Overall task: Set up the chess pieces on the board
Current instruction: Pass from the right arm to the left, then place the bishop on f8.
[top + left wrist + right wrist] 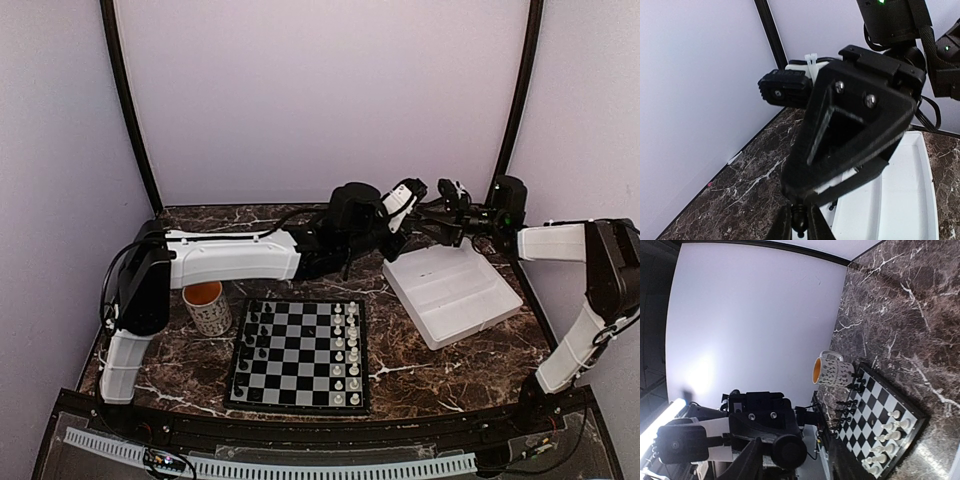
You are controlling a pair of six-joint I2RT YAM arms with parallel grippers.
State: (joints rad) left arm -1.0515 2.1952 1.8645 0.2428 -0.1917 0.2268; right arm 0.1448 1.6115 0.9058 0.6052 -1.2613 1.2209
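from above we see both arms whole. the left arm (pixel 230 255) lies stretched across the back of the table (pixel 430 375), and the right arm (pixel 570 245) reaches in from the other side. the left jaws and the right jaws meet tip to tip above the far end of the white tray (pixel 455 295). in that view they are too small for us to tell how either pair stands.

the left wrist view alone settles one of them. the left jaws are closed on a small black chess piece (pixel 799 220), its round head showing between the two fingers (pixel 783 227) at the bottom edge. just above it one black finger (pixel 855 115) of the right jaws fills the middle of the picture. we cannot tell in any view whether the right jaws are open or closed.

the right wrist view shows the orange inside of the mug (pixel 832 372) and the dark pattern on its white wall.

we count two arms, one tray, one mug, one board (pixel 298 405) and one piece held in the air. that piece is well apart from the board, which lies on the table near the arm bases, with the mug just beside its far left corner. on the board, white pieces (pixel 353 350) stand in two files along the right side and black pieces (pixel 250 340) along the left. both sets are too small for us to count surely.
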